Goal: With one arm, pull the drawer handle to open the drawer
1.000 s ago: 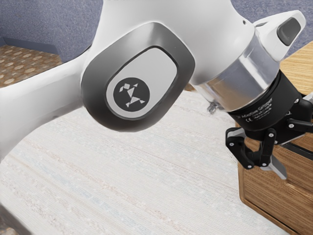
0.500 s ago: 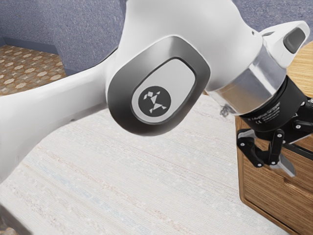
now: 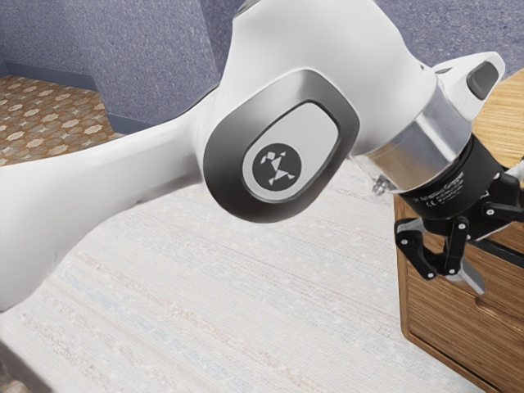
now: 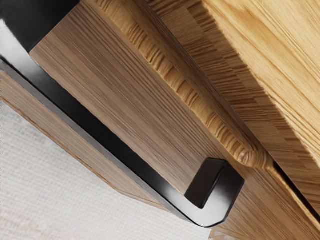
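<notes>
I am hanging my jaws at the upper front of the wooden cabinet [image 3: 458, 327], which is standing on the pale woven surface [image 3: 246, 303] at the exterior view's right; whether the jaws are apart or together I cannot tell; the black drawer handle [image 4: 215, 192] is lying close before my hand, running along the grained drawer front [image 4: 125, 95], its bent end standing off the wood.
</notes>
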You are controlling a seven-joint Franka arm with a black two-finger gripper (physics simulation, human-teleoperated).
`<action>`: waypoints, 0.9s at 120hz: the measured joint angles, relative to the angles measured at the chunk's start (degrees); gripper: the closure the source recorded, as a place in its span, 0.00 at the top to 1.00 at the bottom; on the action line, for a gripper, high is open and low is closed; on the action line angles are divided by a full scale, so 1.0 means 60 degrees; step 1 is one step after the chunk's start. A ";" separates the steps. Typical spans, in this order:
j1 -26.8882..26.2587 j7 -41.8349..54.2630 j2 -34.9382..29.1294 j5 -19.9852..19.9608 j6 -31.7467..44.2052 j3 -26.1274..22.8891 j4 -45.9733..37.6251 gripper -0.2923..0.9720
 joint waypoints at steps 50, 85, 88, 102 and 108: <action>0.0007 -0.0151 -0.0001 0.0354 -0.0098 0.0428 -0.0179 0.77; -0.0006 -0.0246 0.0154 0.0753 -0.0139 0.0432 -0.0354 0.77; -0.0004 -0.0252 0.0173 0.0759 -0.0136 0.0432 -0.0355 0.77; -0.0013 -0.0274 0.0201 0.0773 -0.0130 0.0570 -0.0357 0.77; -0.0036 -0.0260 0.0201 0.0769 -0.0135 0.0652 -0.0359 0.77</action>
